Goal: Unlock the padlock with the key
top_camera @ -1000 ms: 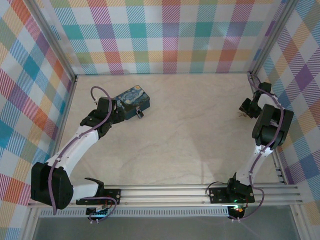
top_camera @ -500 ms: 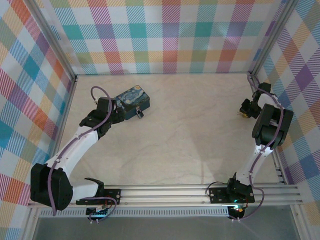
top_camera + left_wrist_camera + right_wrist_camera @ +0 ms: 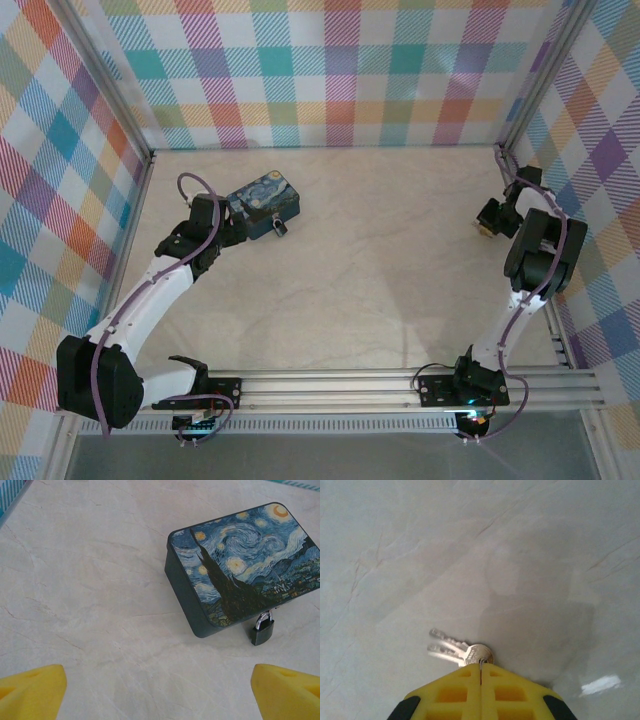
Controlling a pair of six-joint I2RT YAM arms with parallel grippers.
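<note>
The padlock [image 3: 262, 630], small and dark with a thin silver shackle, hangs at the edge of a glossy, round-cornered painted tin [image 3: 240, 565], beyond my left gripper [image 3: 160, 692], whose yellow fingers stand wide apart. My right gripper [image 3: 480, 676] is pinched together on the round head of two silvery keys [image 3: 454, 649].

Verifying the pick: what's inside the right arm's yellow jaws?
Two small silver metal keys, pinched by their round heads, blades sticking out left. How deep the heads sit is hidden by the shut jaws.

padlock [image 3: 262, 629] hangs at painted tin's [image 3: 240, 565] front; yellow claw fingertips [image 3: 32, 694] wide apart
</note>
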